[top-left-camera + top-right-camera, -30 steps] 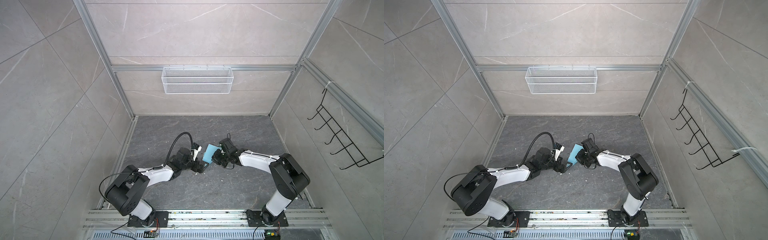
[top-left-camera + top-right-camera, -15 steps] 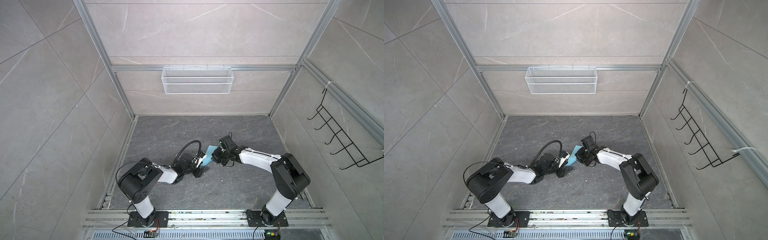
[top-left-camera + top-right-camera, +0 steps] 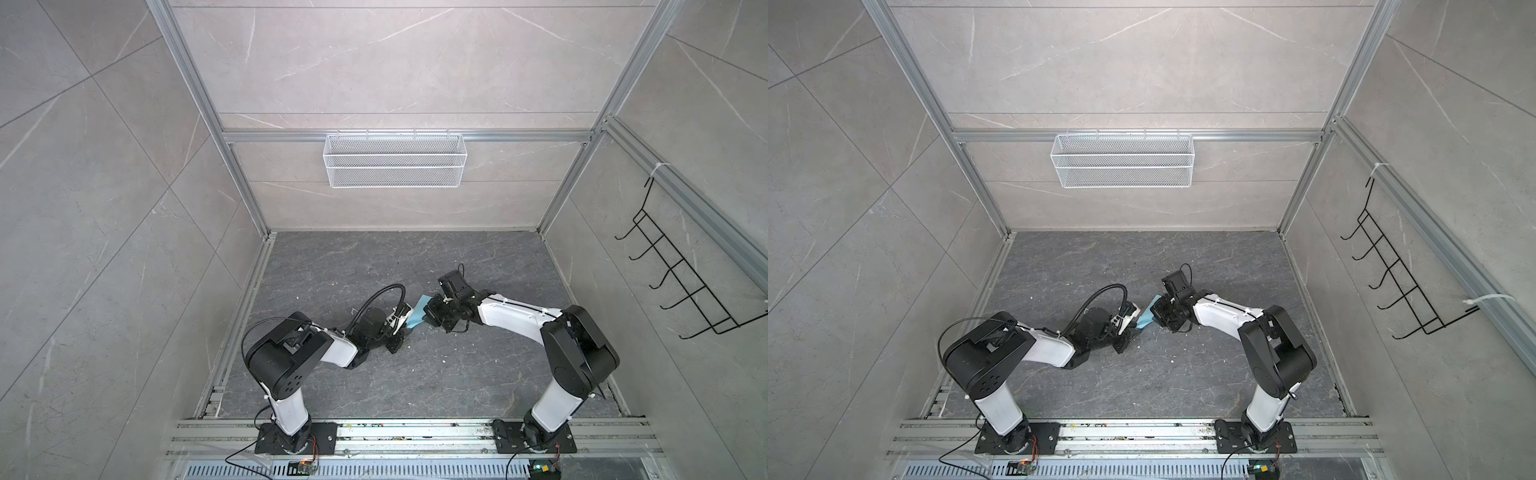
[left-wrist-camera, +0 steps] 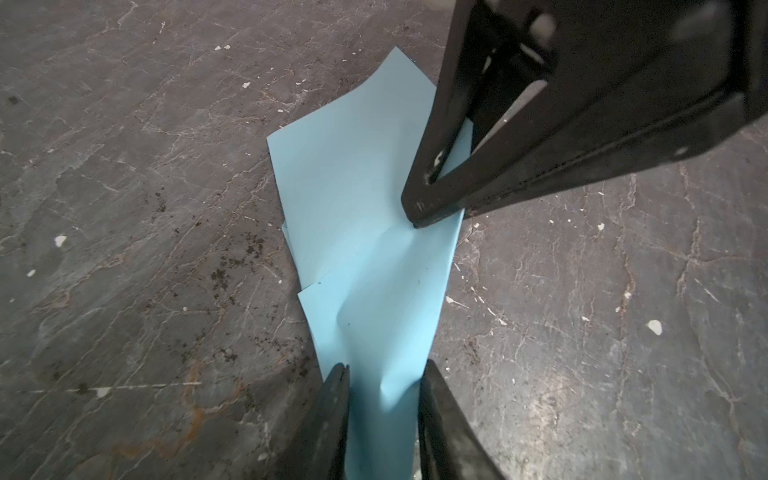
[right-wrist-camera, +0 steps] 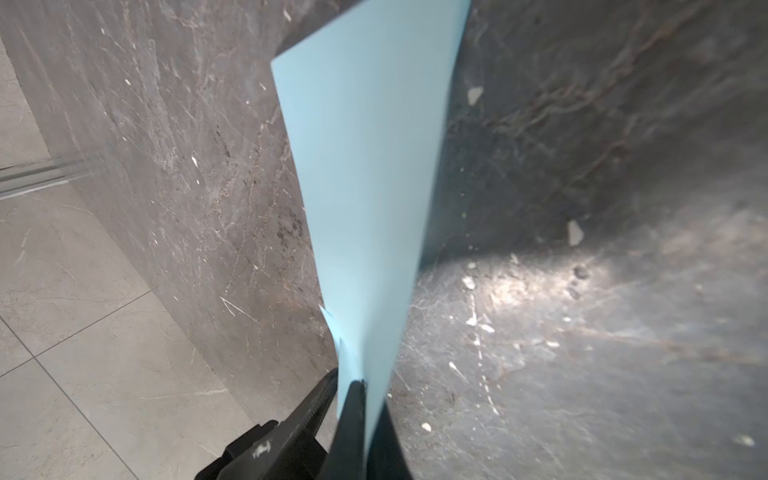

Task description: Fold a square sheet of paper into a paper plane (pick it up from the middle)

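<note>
In both top views, finding the paper [image 3: 417, 316] [image 3: 1146, 318] at about the middle of the dark floor [image 3: 415, 386], folded into a light-blue strip slanting from 1 o'clock to 7 o'clock. Meeting it from 8 o'clock with the left gripper [image 3: 406, 328] and from 3 o'clock with the right gripper [image 3: 1156, 316], reaching low over the floor with both. Noting a white wire basket [image 3: 394, 166] on the back wall at 12 o'clock and a black hook rack [image 3: 681, 274] on the side wall at 3 o'clock, both well apart from the paper.

In the left wrist view, seeing the paper [image 4: 365, 208] raised off the floor [image 4: 124, 208], folded in layers, widening away from the camera and buckling along its middle. Straddling its narrow end with the left gripper [image 4: 384, 370], keeping the fingers [image 4: 332, 415] a small way apart with the paper filling the gap. Not being able to tell whether squeezing it or only flanking it. Bearing on the paper's far edge with the right gripper [image 4: 415, 214], tips drawn together.

In the right wrist view, pinching one end of the paper [image 5: 365, 166] in the right gripper [image 5: 348, 380], clamping tight with no gap showing. Seeing it stretching away from the fingers over the floor [image 5: 582, 332], widening toward its far end.
</note>
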Available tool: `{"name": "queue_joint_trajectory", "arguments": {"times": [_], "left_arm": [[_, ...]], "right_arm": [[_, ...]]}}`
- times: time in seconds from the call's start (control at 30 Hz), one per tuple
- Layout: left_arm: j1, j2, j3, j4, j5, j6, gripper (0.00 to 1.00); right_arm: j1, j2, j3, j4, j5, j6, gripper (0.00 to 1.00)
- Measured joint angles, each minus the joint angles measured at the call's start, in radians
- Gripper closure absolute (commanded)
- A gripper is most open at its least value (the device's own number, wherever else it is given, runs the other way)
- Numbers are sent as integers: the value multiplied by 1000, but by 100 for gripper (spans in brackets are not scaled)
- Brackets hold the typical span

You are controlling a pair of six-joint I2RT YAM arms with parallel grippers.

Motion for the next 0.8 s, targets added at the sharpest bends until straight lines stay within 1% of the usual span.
{"name": "queue_joint_trajectory", "arguments": {"times": [0.1, 0.23, 0.33, 0.5, 0.6, 0.8], "left_arm": [[0, 0, 0, -1, -4, 2, 74], [0, 0, 0, -2, -3, 4, 71], [0, 0, 0, -4, -3, 5, 71], [0, 0, 0, -10, -1, 16, 68], [0, 4, 0, -12, 2, 28, 68], [0, 20, 0, -16, 4, 56, 69]], "right_arm": [[0, 2, 8, -13, -9, 3, 83], [0, 8, 19, -24, -16, 5, 81], [0, 11, 23, -29, -21, 5, 84], [0, 13, 24, -32, -24, 6, 95], [0, 13, 24, -33, -25, 5, 96], [0, 13, 24, -32, -32, 6, 97]]}}
